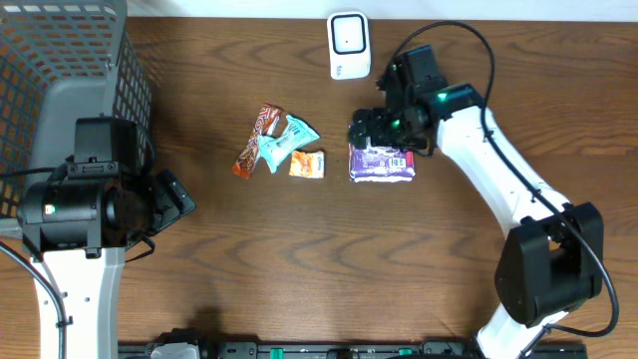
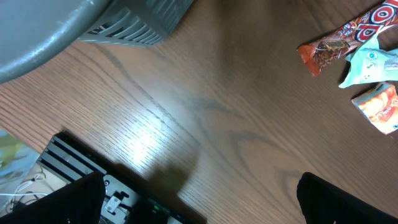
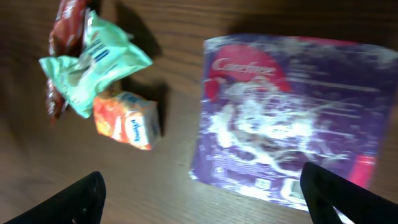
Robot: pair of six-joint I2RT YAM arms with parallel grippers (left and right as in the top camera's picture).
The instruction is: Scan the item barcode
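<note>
Purple packet is lying flat on the wooden table, below the white scanner in the overhead view and apart from it. We are holding our right claw over the packet's upper edge, with the jaws spread wide and gripping nothing. Whether a finger is touching the wrapper, we cannot tell. From the right wrist the packet is showing blurred, its pale "Carefree" lettering still readable. Our left claw is hanging beside the grey basket, also wide open and empty, above bare wood. A brown-red bar, a mint-green sachet and a small orange pack are sitting clustered together between the packet and the left claw.
</note>
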